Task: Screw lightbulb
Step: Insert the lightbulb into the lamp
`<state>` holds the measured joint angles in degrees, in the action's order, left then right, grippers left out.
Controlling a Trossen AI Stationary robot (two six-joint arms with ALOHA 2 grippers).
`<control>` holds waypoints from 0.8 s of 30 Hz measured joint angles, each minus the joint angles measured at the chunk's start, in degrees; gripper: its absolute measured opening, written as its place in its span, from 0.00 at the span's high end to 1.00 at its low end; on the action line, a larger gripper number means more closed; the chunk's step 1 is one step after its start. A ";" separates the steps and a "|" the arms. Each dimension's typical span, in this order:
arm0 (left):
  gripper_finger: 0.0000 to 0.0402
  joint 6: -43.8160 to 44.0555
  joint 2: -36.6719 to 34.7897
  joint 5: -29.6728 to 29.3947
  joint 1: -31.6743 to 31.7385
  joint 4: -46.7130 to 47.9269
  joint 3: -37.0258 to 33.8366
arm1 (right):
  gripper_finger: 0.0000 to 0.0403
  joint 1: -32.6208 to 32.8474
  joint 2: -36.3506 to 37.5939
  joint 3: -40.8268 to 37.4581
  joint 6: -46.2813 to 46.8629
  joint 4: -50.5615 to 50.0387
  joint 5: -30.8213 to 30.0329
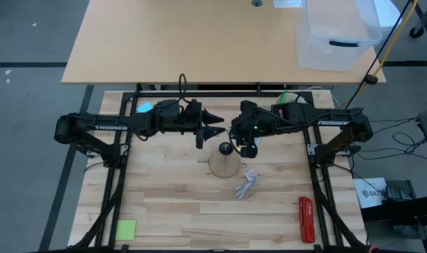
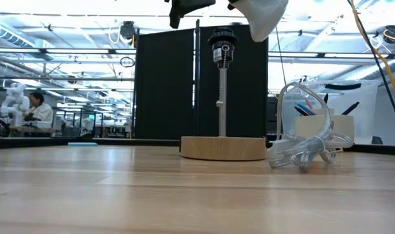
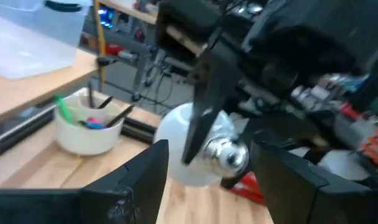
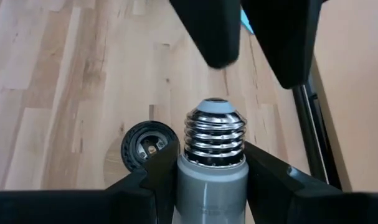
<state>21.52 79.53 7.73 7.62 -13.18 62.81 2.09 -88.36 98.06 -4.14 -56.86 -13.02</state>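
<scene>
Currently: small white lightbulb with silvery screw base (image 4: 213, 146) held aloft, not yet in socket.
Right claw (image 4: 210, 177) grips its neck, threads pointing out, near the black socket (image 4: 149, 144) on the round wooden disc base (image 2: 223, 147) on the surface. Left claw (image 3: 207, 168) gapes wide, holding nothing, just beside the bulb. Remaining: align, seat, twist.

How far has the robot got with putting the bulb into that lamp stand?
Done: the right gripper has the lightbulb clamped, with its screw base free. In hand: the bulb hangs above and beside the black socket, while the left gripper stands open close by. Left: lining the bulb up over the socket on the wooden base, lowering it and screwing it in.
</scene>
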 joint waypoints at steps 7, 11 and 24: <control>0.42 3.79 1.38 1.13 0.33 -0.96 0.02 | 0.64 -0.05 -0.02 0.00 -0.78 0.01 -0.89; 0.42 5.19 1.95 1.12 0.33 -1.16 0.04 | 0.64 -0.03 -0.14 0.00 -0.72 -0.02 -0.98; 0.42 6.47 3.39 1.29 0.30 -1.98 -0.02 | 0.64 -0.05 -2.24 0.01 -2.00 0.28 -2.35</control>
<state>27.99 82.91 9.02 7.91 -15.16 62.78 2.04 -90.60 98.07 -6.14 -56.58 -15.37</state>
